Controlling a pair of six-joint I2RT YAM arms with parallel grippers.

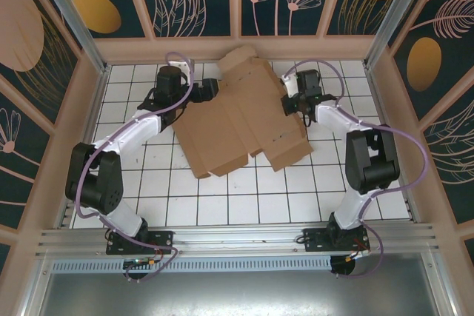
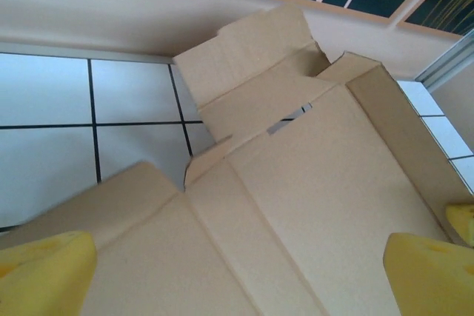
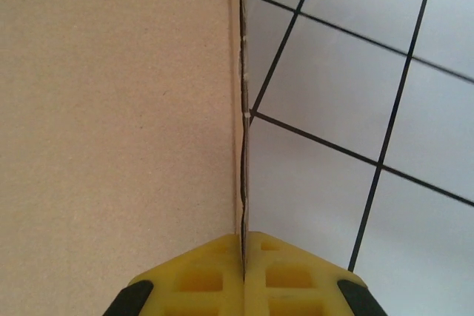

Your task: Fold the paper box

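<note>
Right wrist view: right gripper point(image 3: 243, 260) pinches the paper box point(image 3: 111, 94) edge. Left wrist view: left gripper point(image 2: 237, 268) spread wide above it

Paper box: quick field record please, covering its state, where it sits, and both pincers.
object: paper box, brown cardboard, creased sheet
state: mostly flat, not yet box-shaped
surface: white tiled table
far end: reaches the back wall
left pincer: open, fingers wide apart over the box's left side; contact unclear
right pincer: shut on the box's right edge, cardboard pinched between the fingertips
status: folding barely begun
</note>
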